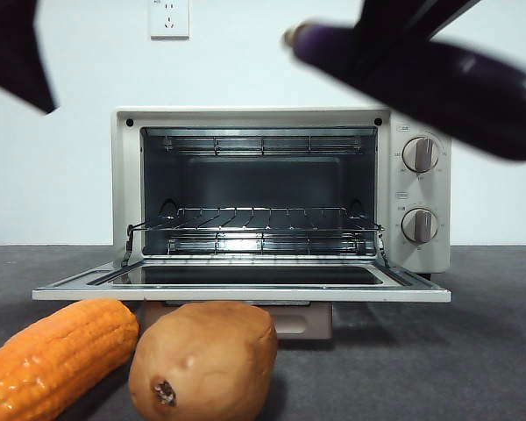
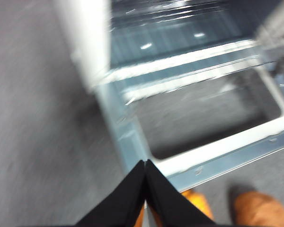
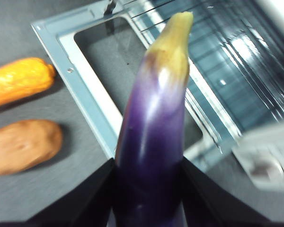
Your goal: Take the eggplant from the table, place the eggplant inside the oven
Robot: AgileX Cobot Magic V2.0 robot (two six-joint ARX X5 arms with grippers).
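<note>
Eggplant (image 3: pixel 151 142) pinched in right gripper (image 3: pixel 149 189), aloft above the oven (image 1: pixel 280 189) with its door down; next, onto the rack; left gripper (image 2: pixel 146 189) pressed together, idle near the door.

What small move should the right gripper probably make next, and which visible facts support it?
Probably carry the eggplant down and forward toward the wire rack. The right gripper holds it in the air above the oven, whose door lies open and whose rack is bare.
</note>
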